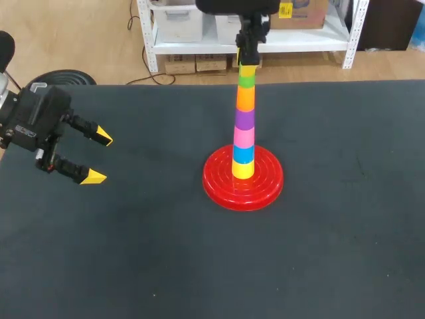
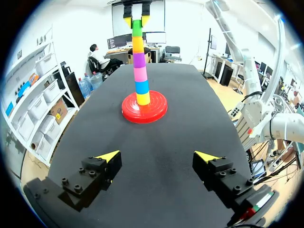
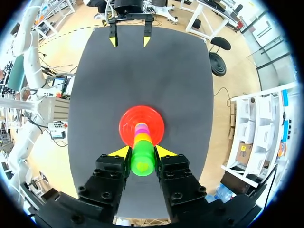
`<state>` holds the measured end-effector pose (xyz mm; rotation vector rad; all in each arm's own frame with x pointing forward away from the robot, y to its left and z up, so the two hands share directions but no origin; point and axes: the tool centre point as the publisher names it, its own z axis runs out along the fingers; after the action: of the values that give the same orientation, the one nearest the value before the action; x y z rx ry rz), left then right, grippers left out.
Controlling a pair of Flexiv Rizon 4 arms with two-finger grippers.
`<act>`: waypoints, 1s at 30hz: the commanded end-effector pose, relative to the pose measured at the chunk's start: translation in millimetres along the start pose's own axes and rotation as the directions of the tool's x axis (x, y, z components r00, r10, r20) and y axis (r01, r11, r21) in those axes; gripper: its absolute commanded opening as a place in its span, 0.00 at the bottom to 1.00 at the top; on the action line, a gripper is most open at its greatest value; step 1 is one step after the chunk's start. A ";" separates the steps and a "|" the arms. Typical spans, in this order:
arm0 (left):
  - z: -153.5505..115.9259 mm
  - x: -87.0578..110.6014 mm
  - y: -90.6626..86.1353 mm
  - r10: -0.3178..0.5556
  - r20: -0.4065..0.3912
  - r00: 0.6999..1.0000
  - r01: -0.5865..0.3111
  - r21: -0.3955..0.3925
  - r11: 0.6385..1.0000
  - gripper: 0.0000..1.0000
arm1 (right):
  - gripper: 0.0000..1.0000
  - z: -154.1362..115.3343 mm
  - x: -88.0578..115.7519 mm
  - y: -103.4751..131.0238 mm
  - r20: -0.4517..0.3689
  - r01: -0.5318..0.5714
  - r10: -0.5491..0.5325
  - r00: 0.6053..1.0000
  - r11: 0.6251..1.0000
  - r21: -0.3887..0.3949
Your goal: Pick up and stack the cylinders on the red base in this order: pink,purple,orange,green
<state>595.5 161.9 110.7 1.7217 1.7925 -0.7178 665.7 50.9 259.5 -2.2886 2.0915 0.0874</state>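
Observation:
On the red base (image 1: 269,187) stands a tall stack: yellow at the bottom, then blue, pink (image 1: 244,137), purple (image 1: 245,119), orange (image 1: 246,98), and the green cylinder (image 1: 246,80) on top. My right gripper (image 1: 247,58) hangs over the stack, shut on the green cylinder (image 3: 142,164), with a yellow-tipped finger pressed on each side. My left gripper (image 1: 99,157) stands open over the table's left side, far from the stack, with nothing between its fingers. In the left wrist view the stack (image 2: 140,71) rises well ahead of that gripper (image 2: 159,156).
Black table surface (image 1: 332,252) lies all around the red base, with nothing else lying on it. The far table edge runs just behind the stack.

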 end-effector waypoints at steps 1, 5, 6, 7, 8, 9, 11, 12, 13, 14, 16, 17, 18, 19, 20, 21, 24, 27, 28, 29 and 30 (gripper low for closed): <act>0.7 0.9 0.2 0.002 0.002 1.000 -0.002 -0.001 1.000 1.00 | 0.00 1.3 -2.4 -4.8 0.000 0.004 -0.004 1.000 1.000 -0.029; 0.7 0.9 0.2 0.002 0.002 1.000 -0.002 -0.001 1.000 1.00 | 0.00 4.9 -1.9 -5.1 0.004 0.007 -0.006 1.000 0.999 -0.049; 0.7 0.9 0.2 0.002 0.002 1.000 -0.002 -0.001 1.000 1.00 | 0.00 5.3 -1.8 -5.3 0.008 0.008 -0.008 1.000 0.998 -0.055; 0.7 0.9 0.2 0.002 0.002 1.000 -0.002 -0.001 1.000 1.00 | 0.00 6.2 -1.8 -5.3 0.009 0.009 -0.008 1.000 0.998 -0.057; 0.7 0.9 0.2 0.002 0.002 1.000 -0.002 -0.001 1.000 1.00 | 0.00 7.5 -2.0 -5.0 0.009 0.009 -0.008 1.000 0.998 -0.061; 0.7 0.9 0.2 0.002 0.002 1.000 -0.002 -0.001 1.000 1.00 | 0.00 8.2 -2.1 -4.9 0.012 0.010 -0.009 1.000 0.998 -0.066; 0.7 0.9 0.2 0.002 0.002 1.000 -0.002 -0.001 1.000 1.00 | 0.00 10.1 -2.1 -4.8 0.012 0.009 -0.009 1.000 0.998 -0.069; 0.7 0.9 0.2 0.002 0.002 1.000 -0.002 -0.001 1.000 1.00 | 0.00 11.0 -2.3 -4.6 0.012 0.009 -0.009 1.000 0.997 -0.074; 0.7 0.9 0.2 0.002 0.002 1.000 -0.002 -0.001 1.000 1.00 | 0.00 11.6 -2.4 -4.4 0.012 0.010 -0.009 1.000 0.997 -0.076; 0.7 0.9 0.2 0.002 0.002 1.000 -0.002 -0.001 1.000 1.00 | 0.00 12.2 -2.3 -4.4 0.012 0.010 -0.009 1.000 0.997 -0.078; 0.7 0.9 0.2 0.002 0.002 1.000 -0.002 -0.001 1.000 1.00 | 0.00 12.9 -1.9 -4.4 0.012 0.011 -0.010 1.000 0.996 -0.083; 0.7 0.9 0.2 0.002 0.002 1.000 -0.002 -0.001 1.000 1.00 | 0.00 13.0 -1.8 -4.4 0.011 0.011 -0.010 1.000 0.996 -0.085; 0.7 0.9 0.2 0.002 0.002 1.000 -0.002 -0.001 1.000 1.00 | 0.00 13.1 -1.8 -4.4 0.011 0.011 -0.010 1.000 0.996 -0.087; 0.7 0.9 0.2 0.002 0.002 1.000 -0.002 -0.001 1.000 1.00 | 0.00 13.3 -1.8 -4.1 0.011 0.011 -0.010 1.000 0.996 -0.088; 0.7 0.9 0.2 0.002 0.002 1.000 -0.002 -0.001 1.000 1.00 | 0.00 13.5 -1.9 -4.1 0.011 0.012 -0.011 1.000 0.996 -0.089; 0.7 0.9 0.2 0.002 0.002 1.000 -0.002 -0.001 1.000 1.00 | 0.00 13.9 -1.9 -3.8 0.011 0.012 -0.011 1.000 0.996 -0.091; 0.7 0.9 0.2 0.002 0.002 1.000 -0.002 -0.001 1.000 1.00 | 0.00 14.2 -1.5 -3.5 0.011 0.011 -0.010 1.000 0.996 -0.092; 0.7 0.9 0.2 0.002 0.002 1.000 -0.002 -0.001 1.000 1.00 | 0.00 14.4 -1.2 -2.9 0.014 0.010 -0.009 1.000 0.996 -0.090; 0.7 0.9 0.2 0.002 0.002 1.000 -0.002 -0.001 1.000 1.00 | 0.00 14.4 -1.0 -2.6 0.015 0.006 -0.005 1.000 0.996 -0.086; 0.7 0.9 0.2 0.002 0.002 1.000 -0.002 -0.001 1.000 1.00 | 0.00 14.4 -0.7 -2.2 0.015 0.005 -0.004 1.000 0.996 -0.086; 0.7 0.9 0.2 0.002 0.002 1.000 -0.002 -0.001 1.000 1.00 | 0.41 14.5 -0.5 -1.7 0.017 0.002 -0.001 1.000 0.997 -0.082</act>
<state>595.5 161.9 110.7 1.7217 1.7925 -0.7178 669.7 54.0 252.1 -2.3354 2.1190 0.1975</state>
